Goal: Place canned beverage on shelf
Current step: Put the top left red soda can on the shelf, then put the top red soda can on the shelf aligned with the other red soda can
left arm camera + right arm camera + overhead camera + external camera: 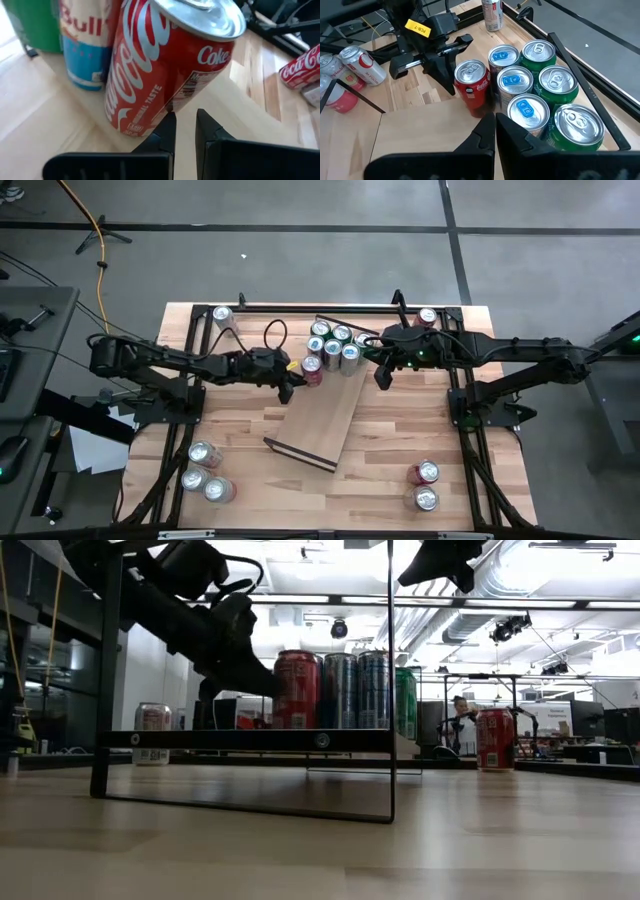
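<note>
A red Coca-Cola can (165, 65) stands upright on the far end of the shelf (320, 425), a light-wood board on dark rails lying aslant mid-table. Right beside the can stand several blue and green cans (335, 345). My left gripper (184, 117) is shut and sits low at the can's left side, also seen in the high view (288, 390). My right gripper (382, 378) hangs shut above the shelf to the right of the cluster, holding nothing; in its own wrist view (495, 125) it looks down on the can tops. My left gripper's shut fingertips (169, 122) stand right at the lower side wall (150, 117) of the red can, slanting down from the table's left. Whether they touch the can, I cannot tell. The can stands upright on the board.
Loose cans lie or stand at the table's near left (205, 475), near right (424, 485), far left (222, 315) and far right (427, 317). The shelf's dark rail (250, 740) rises at its near end. Bare board runs from the cluster toward the near end.
</note>
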Available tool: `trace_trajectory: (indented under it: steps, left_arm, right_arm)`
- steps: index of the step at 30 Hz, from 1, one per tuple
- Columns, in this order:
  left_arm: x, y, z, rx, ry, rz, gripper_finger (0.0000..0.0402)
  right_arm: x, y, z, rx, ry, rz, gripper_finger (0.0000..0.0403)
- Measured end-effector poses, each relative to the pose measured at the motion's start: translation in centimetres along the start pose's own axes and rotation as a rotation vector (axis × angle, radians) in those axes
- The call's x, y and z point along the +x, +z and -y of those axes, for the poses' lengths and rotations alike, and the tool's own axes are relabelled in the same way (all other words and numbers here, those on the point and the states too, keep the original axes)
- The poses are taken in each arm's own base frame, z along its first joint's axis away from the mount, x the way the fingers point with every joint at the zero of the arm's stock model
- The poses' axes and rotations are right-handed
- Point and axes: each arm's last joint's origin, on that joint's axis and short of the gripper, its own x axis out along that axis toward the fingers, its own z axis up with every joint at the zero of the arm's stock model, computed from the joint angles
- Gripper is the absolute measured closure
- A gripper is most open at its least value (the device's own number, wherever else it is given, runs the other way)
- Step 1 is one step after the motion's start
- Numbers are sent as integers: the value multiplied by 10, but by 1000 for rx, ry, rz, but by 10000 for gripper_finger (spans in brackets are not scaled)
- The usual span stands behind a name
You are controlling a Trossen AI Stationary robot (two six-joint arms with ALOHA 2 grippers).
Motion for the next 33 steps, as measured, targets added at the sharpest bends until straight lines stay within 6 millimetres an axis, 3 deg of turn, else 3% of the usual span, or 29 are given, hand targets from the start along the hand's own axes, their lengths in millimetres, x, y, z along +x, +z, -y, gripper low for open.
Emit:
trace_trajectory:
  steps: [12,17,20,24,29,33]
  left_arm:
    - [6,1,0,-27,-2,41,401]
    - [-6,5,2,-26,-79,-4,401]
    - [-26,16,5,-23,-122,36,401]
    - [-66,40,13,-5,-186,213,401]
    - [-120,76,30,152,-256,468,401]
    - [-152,99,41,254,-274,612,401]
  right_arm:
    - [0,0,0,-1,-1,-3,403]
    - [0,0,0,-1,7,-7,403]
    - [0,-1,0,-13,21,-22,403]
    - [-5,-1,1,-52,25,-13,403]
    - [-7,4,0,-75,41,41,403]
    - [-7,11,-3,-114,62,114,403]
